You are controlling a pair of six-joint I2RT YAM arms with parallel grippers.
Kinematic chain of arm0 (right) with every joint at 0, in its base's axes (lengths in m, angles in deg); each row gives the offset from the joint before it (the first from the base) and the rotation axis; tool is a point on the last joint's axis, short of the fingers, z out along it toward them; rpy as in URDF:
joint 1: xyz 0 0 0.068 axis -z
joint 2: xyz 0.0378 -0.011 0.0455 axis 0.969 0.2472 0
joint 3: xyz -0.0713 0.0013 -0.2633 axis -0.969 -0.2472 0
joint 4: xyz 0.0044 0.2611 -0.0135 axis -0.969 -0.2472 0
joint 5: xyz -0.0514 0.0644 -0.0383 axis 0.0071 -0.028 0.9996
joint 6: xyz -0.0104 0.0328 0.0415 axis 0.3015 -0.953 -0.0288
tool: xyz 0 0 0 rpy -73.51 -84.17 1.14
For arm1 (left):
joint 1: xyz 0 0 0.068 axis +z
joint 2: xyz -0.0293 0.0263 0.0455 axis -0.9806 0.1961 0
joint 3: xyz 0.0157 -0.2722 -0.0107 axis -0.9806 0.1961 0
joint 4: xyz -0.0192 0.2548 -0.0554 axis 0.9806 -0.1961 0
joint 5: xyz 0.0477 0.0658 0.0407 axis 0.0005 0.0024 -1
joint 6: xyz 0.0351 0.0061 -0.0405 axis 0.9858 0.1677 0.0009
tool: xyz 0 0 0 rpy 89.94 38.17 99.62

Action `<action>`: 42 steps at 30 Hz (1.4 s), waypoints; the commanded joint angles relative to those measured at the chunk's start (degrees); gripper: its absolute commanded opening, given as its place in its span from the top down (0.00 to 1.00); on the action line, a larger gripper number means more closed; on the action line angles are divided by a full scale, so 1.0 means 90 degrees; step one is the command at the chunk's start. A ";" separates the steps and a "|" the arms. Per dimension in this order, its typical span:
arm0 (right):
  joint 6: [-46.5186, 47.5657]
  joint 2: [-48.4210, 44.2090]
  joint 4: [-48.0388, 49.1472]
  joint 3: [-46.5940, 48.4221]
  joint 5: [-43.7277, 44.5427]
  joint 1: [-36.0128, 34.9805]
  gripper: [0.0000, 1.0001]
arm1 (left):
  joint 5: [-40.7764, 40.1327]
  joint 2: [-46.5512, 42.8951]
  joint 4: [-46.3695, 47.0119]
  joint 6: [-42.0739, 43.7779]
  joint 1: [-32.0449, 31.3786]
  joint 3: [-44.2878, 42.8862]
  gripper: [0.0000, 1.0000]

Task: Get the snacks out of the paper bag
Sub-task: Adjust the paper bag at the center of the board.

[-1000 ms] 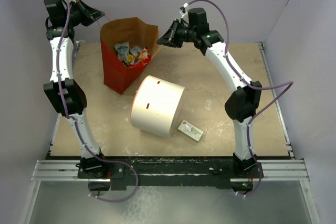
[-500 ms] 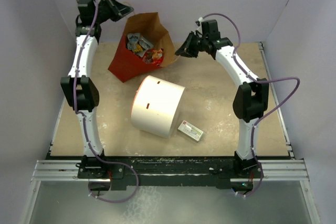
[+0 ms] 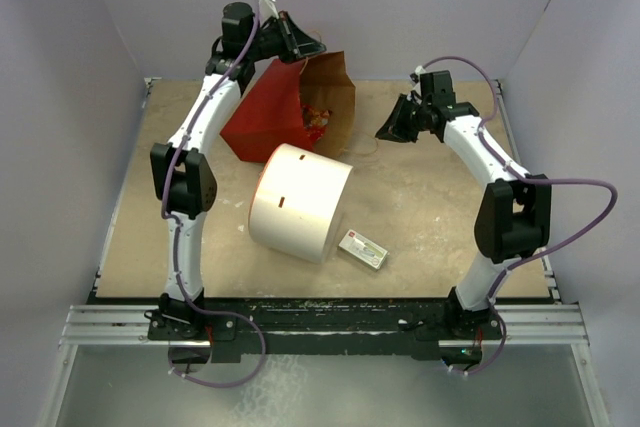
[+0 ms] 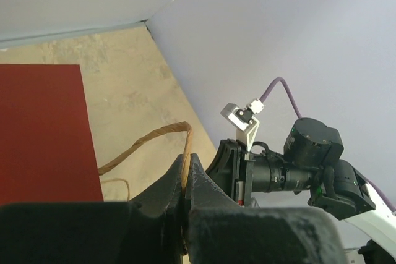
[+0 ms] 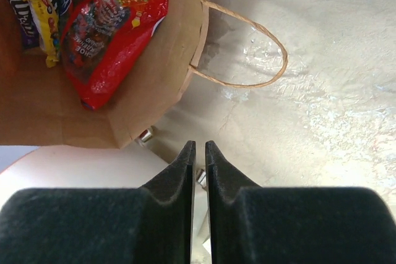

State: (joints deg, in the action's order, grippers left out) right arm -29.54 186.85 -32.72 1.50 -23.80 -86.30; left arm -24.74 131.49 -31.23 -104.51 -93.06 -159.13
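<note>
The paper bag [image 3: 262, 119], red outside and brown inside, lies tipped over with its mouth facing right. My left gripper [image 3: 303, 45] is shut on one twisted handle [image 4: 148, 139] and holds it up above the bag's red side [image 4: 43, 134]. Snacks [image 3: 316, 119] show in the mouth. The right wrist view shows a large red cookie bag [image 5: 114, 26] and brown and yellow candy packs [image 5: 40, 10] inside. The other handle [image 5: 247, 54] lies on the table. My right gripper [image 3: 386, 133] hovers right of the mouth, its jaws [image 5: 199, 145] shut and empty.
A big white cylinder [image 3: 300, 202] lies on its side just in front of the bag, and also shows in the right wrist view [image 5: 62, 168]. A small white-and-green box [image 3: 363, 248] lies to its right. A small shiny object [image 5: 145, 135] lies by the bag's rim.
My left gripper has swung right with the handle, tipping the bag from upright onto its side, mouth to the right. My right gripper has moved right and lower, away from the bag's rim.
</note>
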 commanded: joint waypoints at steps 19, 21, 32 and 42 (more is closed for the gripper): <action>0.0989 0.1728 -0.0571 0.1629 -0.1615 0.0290 0.00 | -0.0650 -0.1496 -0.1847 0.1232 0.0883 0.0081 1.00; 0.0957 0.2009 -0.0513 0.1871 -0.1741 0.0290 0.00 | -0.0569 -0.1415 -0.1840 0.1190 0.0916 0.0017 1.00; -0.0240 0.2604 0.0442 0.2239 -0.2699 0.0264 0.51 | -0.0351 -0.1213 -0.1927 0.1053 0.1253 -0.0281 1.00; -0.1581 0.1851 0.1245 0.3003 -0.2844 -0.0152 1.00 | -0.0701 -0.0949 -0.2461 0.1516 0.1510 -0.1027 0.95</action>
State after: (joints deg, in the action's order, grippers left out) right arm -38.08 209.28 -26.12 23.82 -46.38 -85.10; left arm -30.23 123.44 -53.81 -92.82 -81.22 -163.90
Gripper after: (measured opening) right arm 0.012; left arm 0.043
